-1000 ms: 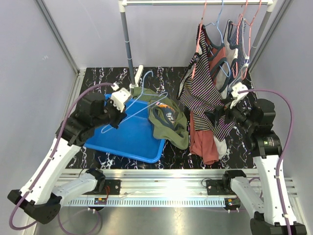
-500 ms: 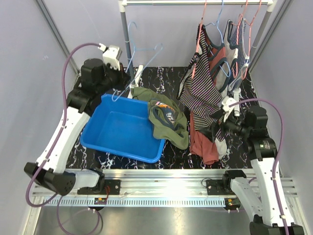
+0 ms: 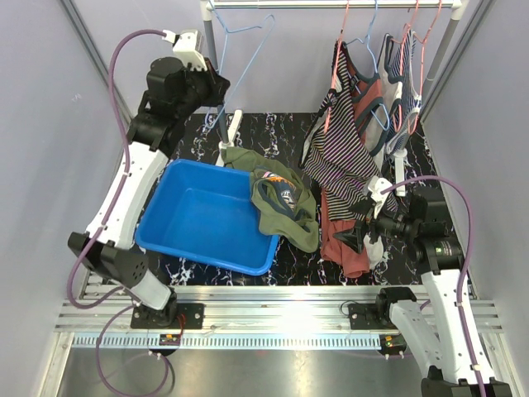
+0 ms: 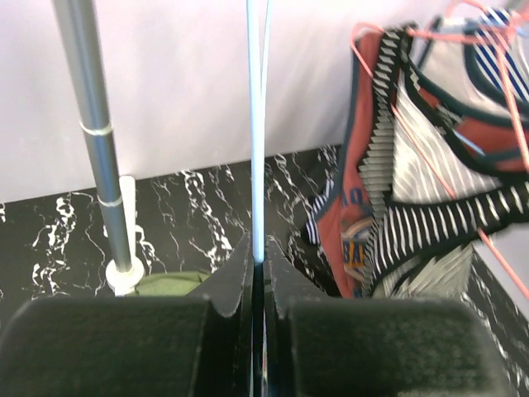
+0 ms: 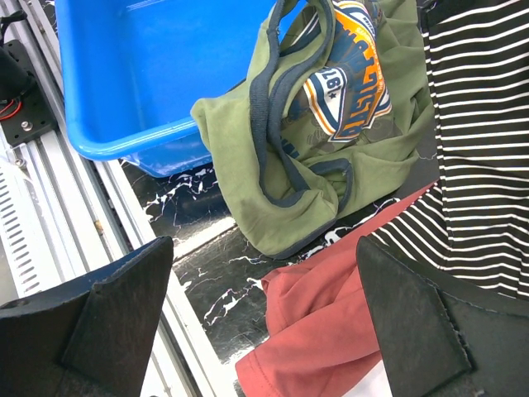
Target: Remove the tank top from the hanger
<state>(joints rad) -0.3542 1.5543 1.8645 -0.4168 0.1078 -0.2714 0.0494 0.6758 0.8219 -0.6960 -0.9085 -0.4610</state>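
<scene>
Lifts bare hanger (image 4: 257, 124) up to rail (image 3: 331, 4), upper left, left fingers (image 4: 235, 289) clamped on its wire. Leaves tank top (image 3: 285, 207) draped over bin (image 3: 198, 222) edge, frame centre. Keeps right fingers (image 5: 107, 306) spread, empty. Looks like removal done.

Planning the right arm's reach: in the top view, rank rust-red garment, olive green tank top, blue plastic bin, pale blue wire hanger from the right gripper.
1. Rust-red garment, beside the right gripper.
2. Olive green tank top, leftward.
3. Blue plastic bin, farther left.
4. Pale blue wire hanger, upper left.
</scene>
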